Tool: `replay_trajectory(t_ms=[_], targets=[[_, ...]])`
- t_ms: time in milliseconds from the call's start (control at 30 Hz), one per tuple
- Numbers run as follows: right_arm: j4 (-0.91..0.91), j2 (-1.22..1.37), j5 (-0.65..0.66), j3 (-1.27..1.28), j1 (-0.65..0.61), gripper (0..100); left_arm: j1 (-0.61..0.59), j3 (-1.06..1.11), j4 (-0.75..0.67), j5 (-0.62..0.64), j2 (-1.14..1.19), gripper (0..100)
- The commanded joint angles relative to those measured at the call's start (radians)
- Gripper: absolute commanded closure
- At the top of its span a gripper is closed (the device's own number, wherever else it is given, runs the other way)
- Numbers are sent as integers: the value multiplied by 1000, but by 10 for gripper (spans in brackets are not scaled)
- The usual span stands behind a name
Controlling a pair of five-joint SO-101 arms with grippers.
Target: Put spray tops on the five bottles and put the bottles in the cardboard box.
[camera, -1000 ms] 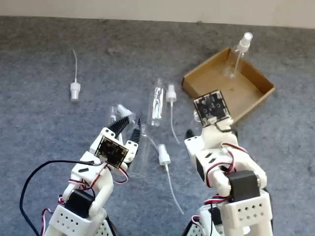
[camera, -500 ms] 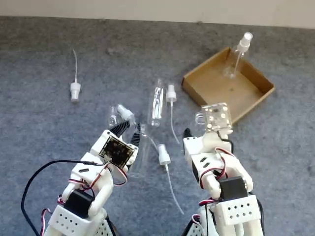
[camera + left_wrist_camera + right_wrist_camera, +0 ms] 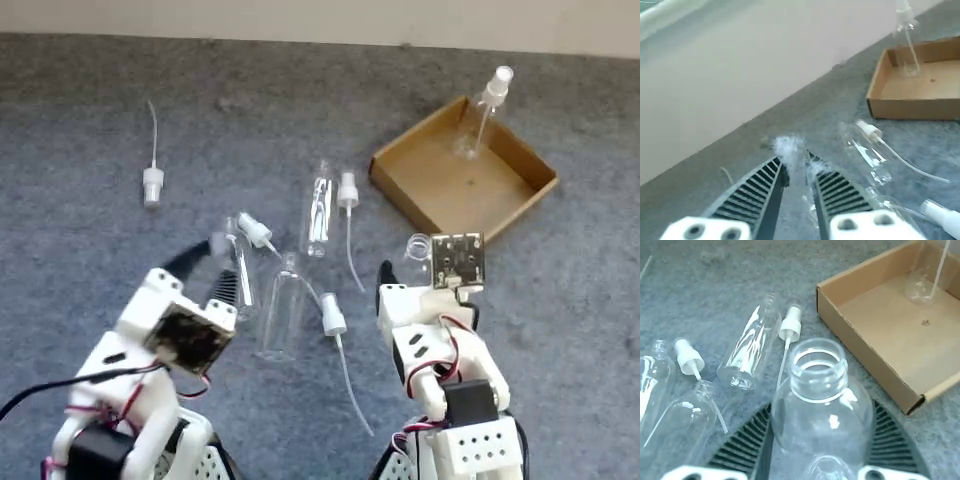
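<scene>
My right gripper (image 3: 819, 452) is shut on a clear, open-necked bottle (image 3: 820, 405), held upright just in front of the cardboard box (image 3: 860, 315); the high view shows its neck (image 3: 418, 245). One bottle with a spray top (image 3: 485, 110) stands in the box (image 3: 392, 178). My left gripper (image 3: 797, 172) is shut and holds no bottle. Three bottles lie between the arms among loose spray tops (image 3: 347, 190), (image 3: 333, 318), (image 3: 254, 230).
Another spray top (image 3: 152, 185) with a long tube lies apart at the far left on the grey carpet. Thin dip tubes trail across the carpet between the two arms. A pale wall runs along the far edge.
My left arm has pulled back toward the near left and risen. My right arm has drawn back slightly with its bottle, its wrist tilting down.
</scene>
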Motion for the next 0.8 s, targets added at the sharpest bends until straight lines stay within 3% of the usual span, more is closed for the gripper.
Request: replay_trajectory(t_ms=[0,133,400,767], targets=[[-21,-77,-9,8,13,800,-87,-117,8,-18,41,995],[-21,-139,-9,41,13,800,-102,-214,75,-112,191,995],[-21,-231,-6,93,13,800,-104,-432,140,-115,568,995],[-21,-259,-5,110,13,800,-104,-565,149,-109,952,995]])
